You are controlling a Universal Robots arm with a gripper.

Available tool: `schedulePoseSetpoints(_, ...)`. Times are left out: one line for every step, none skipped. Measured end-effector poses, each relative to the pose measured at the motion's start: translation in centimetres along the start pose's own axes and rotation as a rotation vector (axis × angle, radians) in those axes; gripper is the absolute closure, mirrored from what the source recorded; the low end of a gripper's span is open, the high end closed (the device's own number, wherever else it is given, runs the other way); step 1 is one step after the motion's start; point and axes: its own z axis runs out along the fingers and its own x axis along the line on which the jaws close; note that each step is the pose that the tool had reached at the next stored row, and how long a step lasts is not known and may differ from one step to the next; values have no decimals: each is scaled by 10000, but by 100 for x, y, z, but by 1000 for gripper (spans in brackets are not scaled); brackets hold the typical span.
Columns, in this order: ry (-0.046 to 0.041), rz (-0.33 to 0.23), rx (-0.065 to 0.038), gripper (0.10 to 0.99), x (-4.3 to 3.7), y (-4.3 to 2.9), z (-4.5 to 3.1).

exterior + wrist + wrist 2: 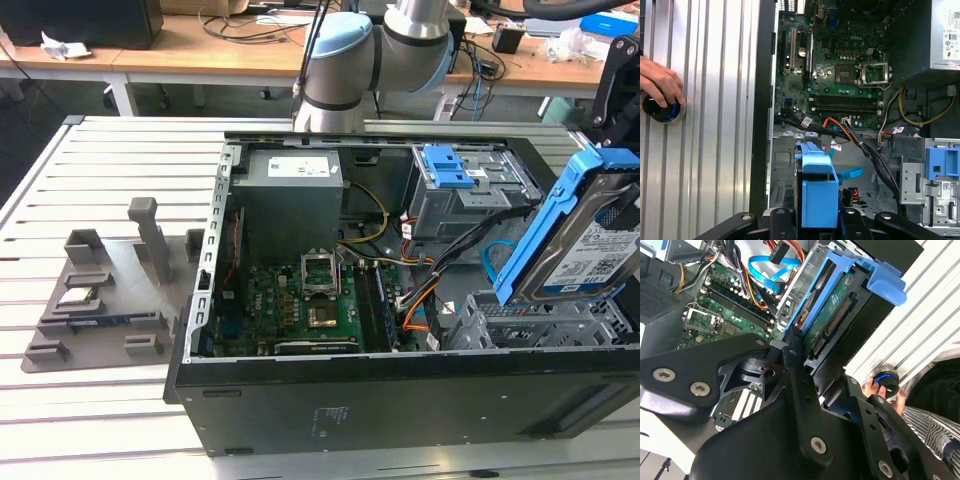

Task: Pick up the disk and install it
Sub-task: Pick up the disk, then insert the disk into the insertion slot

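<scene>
Silver slatted bench (100, 160): carries everything; the work sits from its middle to its edge at the exterior view's right.
Black computer case (400, 400): lies on its side, open on top, with the green motherboard (300, 305) and the grey power supply (290, 195) showing.
Arm (350, 60): grey and pale blue joints rise behind the case's far edge.
Grey fixture tray (100, 290): on the bench near its edge at the exterior view's left, close beside the case.
Drive cage (470, 190): grey metal with a blue latch, at the case's far corner.
Open bay (530, 320): grey metal, at the case's near corner on the exterior view's right.
Disk (585, 245): in the air over the open bay, tilted, label facing sideways, blue rails on its sides; whether its low end touches the bay cannot be told.
Gripper (819, 222): black fingers clamped on the disk from both sides.
Hand (660, 82): a person's, resting on a black knob (660, 107) on the bench beside the case.
Chip (78, 296): small, square, lying in the fixture tray.
</scene>
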Motion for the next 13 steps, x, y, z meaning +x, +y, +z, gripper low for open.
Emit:
schedulePoseSetpoints(0, -1, 0, 722, 0, -1, 0)
schedulePoseSetpoints(1, -1, 0, 722, 0, -1, 0)
schedulePoseSetpoints(0, -1, 0, 722, 0, -1, 0)
schedulePoseSetpoints(0, -1, 0, 722, 0, -1, 0)
schedulePoseSetpoints(0, -1, 0, 722, 0, -1, 0)
schedulePoseSetpoints(0, -1, 0, 722, 0, -2, 0)
schedulePoseSetpoints(0, 0, 0, 722, 0, -2, 0)
schedulePoseSetpoints(0, 2, 0, 722, 0, -2, 0)
schedulePoseSetpoints(-2, 16, 0, 722, -2, -1, 3)
schedulePoseSetpoints(-4, 60, 0, 722, -6, 3, 7)
schedulePoseSetpoints(-7, 143, 2, 722, -15, 6, 17)
schedulePoseSetpoints(-10, 179, 2, 722, -18, 7, 24)
schedulePoseSetpoints(-13, 244, 3, 722, -22, 8, 33)
